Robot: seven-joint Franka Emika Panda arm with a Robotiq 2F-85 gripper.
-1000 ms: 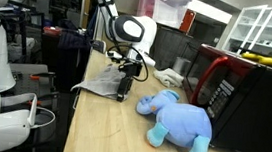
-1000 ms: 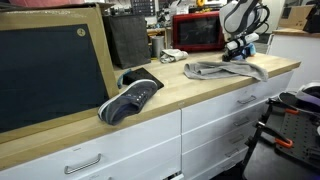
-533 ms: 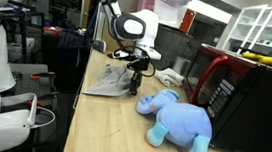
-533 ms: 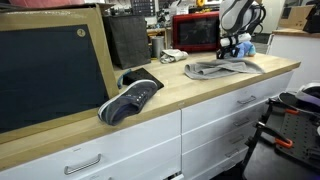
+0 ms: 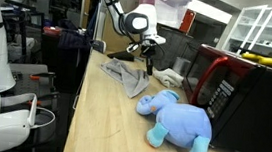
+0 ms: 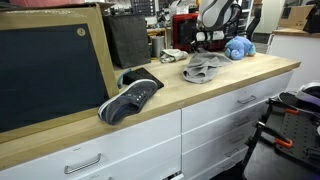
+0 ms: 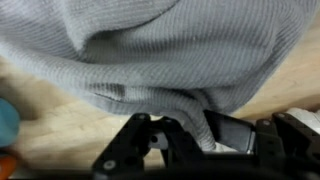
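We have the gripper (image 7: 182, 127) clenched on 1 fold of the gray cloth (image 7: 160, 50), which drapes on the wooden counter (image 5: 96, 127), just left of the blue plush elephant (image 5: 180, 120). We judge it light, soft and floppy; a bunched edge holds best.

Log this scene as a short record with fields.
jaws: shut on a fold of the cloth, seen in the wrist view
cloth: grey, bunched; pinched end raised, the rest on the counter
elephant: blue plush, lying on the counter close to the cloth; contact cannot be told
microwave: red, right behind the elephant
shoe: dark, on the counter well away from the cloth, in front of a tan box with a dark panel
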